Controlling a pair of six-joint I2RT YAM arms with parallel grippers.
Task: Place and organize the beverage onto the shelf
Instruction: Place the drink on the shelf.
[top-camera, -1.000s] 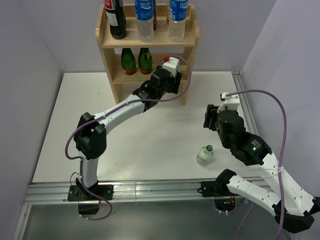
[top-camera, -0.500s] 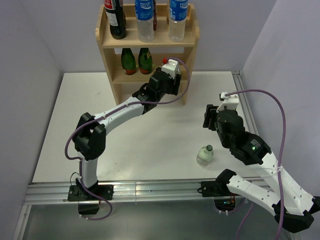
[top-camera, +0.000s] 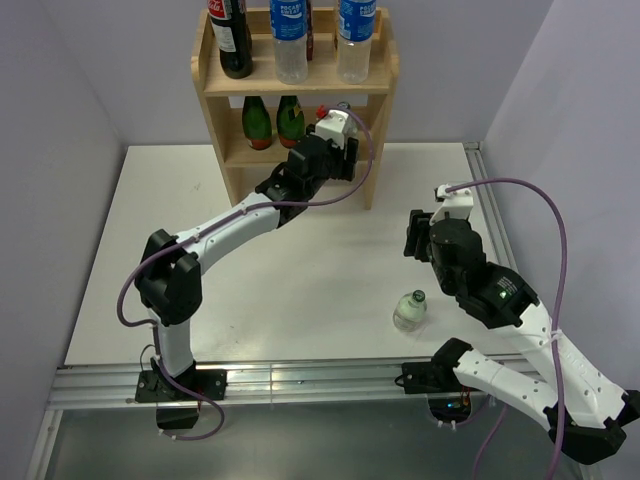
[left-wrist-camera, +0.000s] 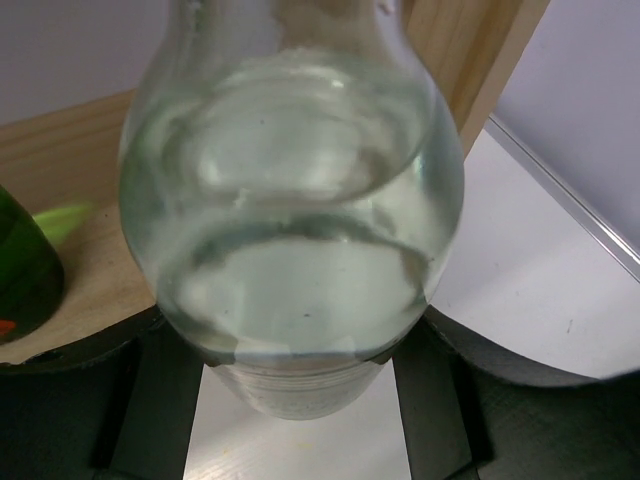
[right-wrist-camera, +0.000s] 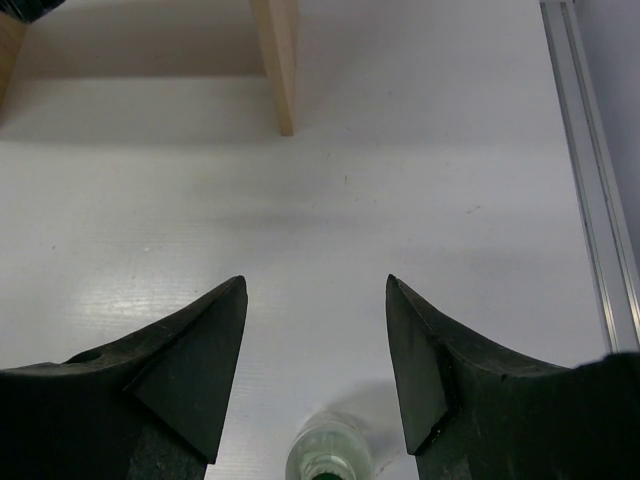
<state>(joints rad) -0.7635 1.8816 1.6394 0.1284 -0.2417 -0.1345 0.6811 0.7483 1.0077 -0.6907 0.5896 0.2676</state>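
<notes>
The shelf (top-camera: 378, 80) stands at the back of the table. Its top tier holds a dark cola bottle (top-camera: 233, 45) and two clear blue-label bottles (top-camera: 291, 50); two green bottles (top-camera: 258, 122) stand on the middle tier. My left gripper (top-camera: 328, 128) is shut on a clear bottle (left-wrist-camera: 290, 230) at the middle tier's right part, its dark cap (top-camera: 321, 111) just showing. In the left wrist view the bottle fills the frame, over the wooden board (left-wrist-camera: 85, 150), right of a green bottle (left-wrist-camera: 25, 270). My right gripper (right-wrist-camera: 315, 290) hangs open over the table, behind a small clear green-capped bottle (top-camera: 410, 311).
The shelf's right side panel (right-wrist-camera: 279, 60) stands ahead of the right gripper in its wrist view. A metal rail (right-wrist-camera: 590, 190) runs along the table's right edge. Purple cables loop over both arms. Grey walls close in the table on both sides.
My left arm has carried the clear bottle almost straight up, at the shelf's middle tier. The right arm has barely shifted.
</notes>
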